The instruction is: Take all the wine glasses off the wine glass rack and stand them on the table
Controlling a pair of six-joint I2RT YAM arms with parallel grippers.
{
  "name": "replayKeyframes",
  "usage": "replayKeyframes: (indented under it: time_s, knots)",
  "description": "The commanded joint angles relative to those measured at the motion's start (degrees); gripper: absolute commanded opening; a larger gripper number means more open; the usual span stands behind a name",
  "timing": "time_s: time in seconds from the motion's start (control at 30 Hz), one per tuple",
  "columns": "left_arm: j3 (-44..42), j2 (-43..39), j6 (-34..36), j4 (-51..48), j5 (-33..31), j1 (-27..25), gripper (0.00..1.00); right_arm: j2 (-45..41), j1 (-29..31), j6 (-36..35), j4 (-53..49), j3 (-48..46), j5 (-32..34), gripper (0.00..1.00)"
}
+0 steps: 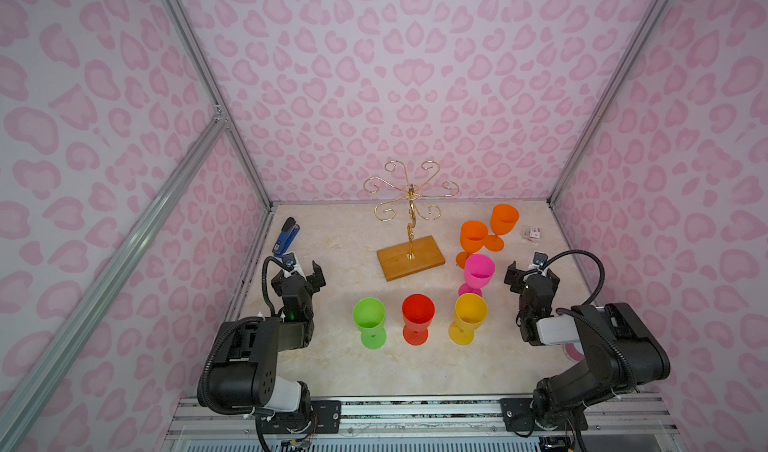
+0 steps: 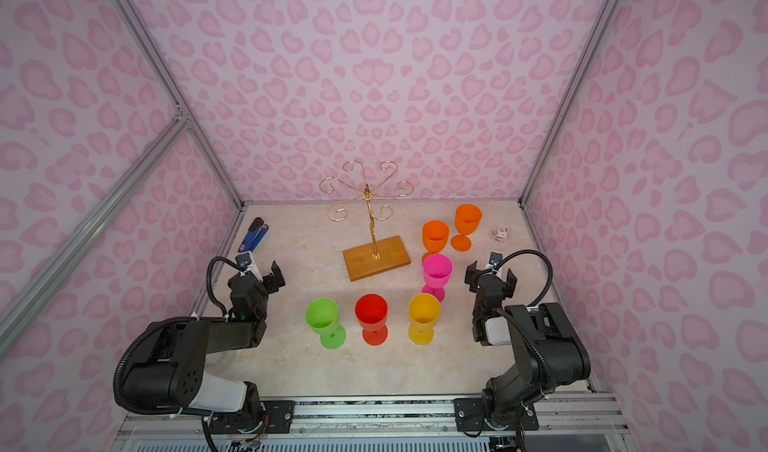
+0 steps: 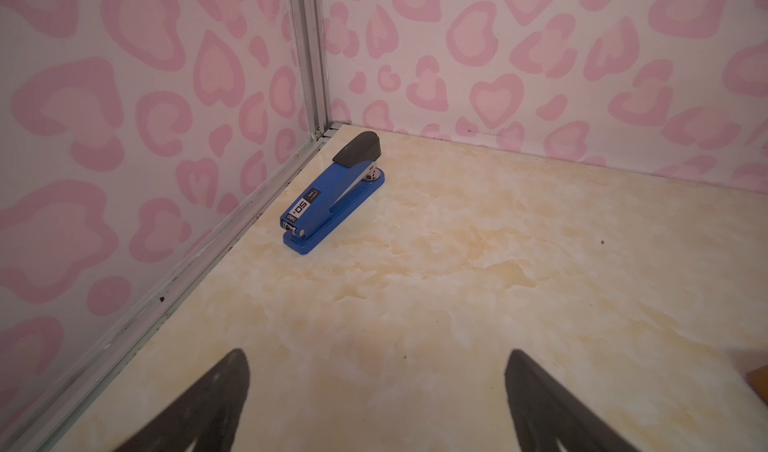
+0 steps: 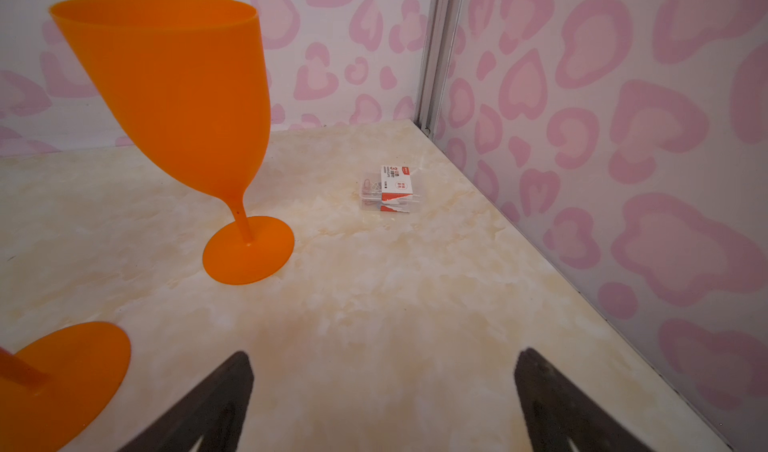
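The wine glass rack (image 1: 411, 221) (image 2: 371, 221) is a gold wire stand on a wooden base (image 1: 409, 258) at the back middle, and its curled arms are bare. Several plastic wine glasses stand upright on the table: green (image 1: 368, 314), red (image 1: 417, 312), yellow (image 1: 470, 310), pink (image 1: 478, 271) and two orange ones (image 1: 473, 235) (image 1: 504, 219). My left gripper (image 1: 300, 272) (image 3: 376, 358) is open and empty at the left, pointing at the back left corner. At the right, beside the pink glass, my right gripper (image 1: 532, 272) (image 4: 384, 358) is open and empty, with an orange glass (image 4: 174, 96) ahead of it.
A blue stapler (image 1: 286, 235) (image 3: 332, 192) lies by the left wall near the back corner. A small box of paper clips (image 1: 533, 233) (image 4: 390, 188) lies near the back right corner. Pink patterned walls close in three sides of the table.
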Motion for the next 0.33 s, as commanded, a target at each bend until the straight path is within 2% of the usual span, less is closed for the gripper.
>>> replayKeyframes:
  time_s: [0.0,0.3]
  knots:
    - [-0.1,0.1,0.0,1.9,-0.7,0.1,0.98,0.2,0.2,0.3,2.1,0.1,0.7,0.99]
    - [0.0,0.0,0.1,1.7,-0.3,0.1,0.98,0.3,0.2,0.4,2.2,0.1,0.8,0.99]
